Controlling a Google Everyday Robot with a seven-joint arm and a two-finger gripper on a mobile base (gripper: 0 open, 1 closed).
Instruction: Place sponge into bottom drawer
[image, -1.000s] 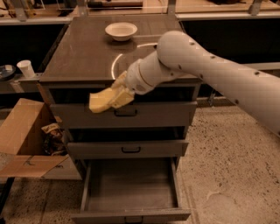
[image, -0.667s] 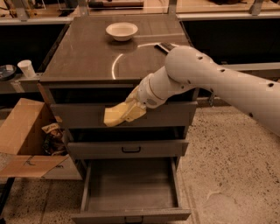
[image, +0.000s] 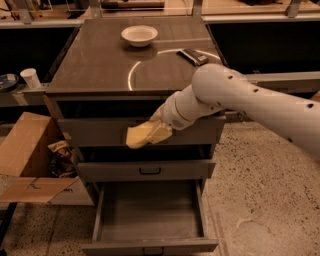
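The pale yellow sponge (image: 144, 134) hangs in front of the top drawer face, held at its right end by my gripper (image: 160, 125). The gripper sits at the end of my white arm (image: 240, 100), which reaches in from the right. The sponge is in the air, well above the bottom drawer (image: 150, 215). That drawer is pulled fully out, and its plain grey floor shows with nothing on it. The two upper drawers are closed.
A white bowl (image: 139, 35) and a dark flat packet (image: 194, 56) lie on the cabinet top (image: 100, 65). An open cardboard box (image: 30, 155) stands on the floor at the left. A white cup (image: 31, 78) is on a shelf at far left.
My arm has carried the sponge to the right and lower, from the cabinet's left front edge to in front of the top drawer, above the open bottom drawer.
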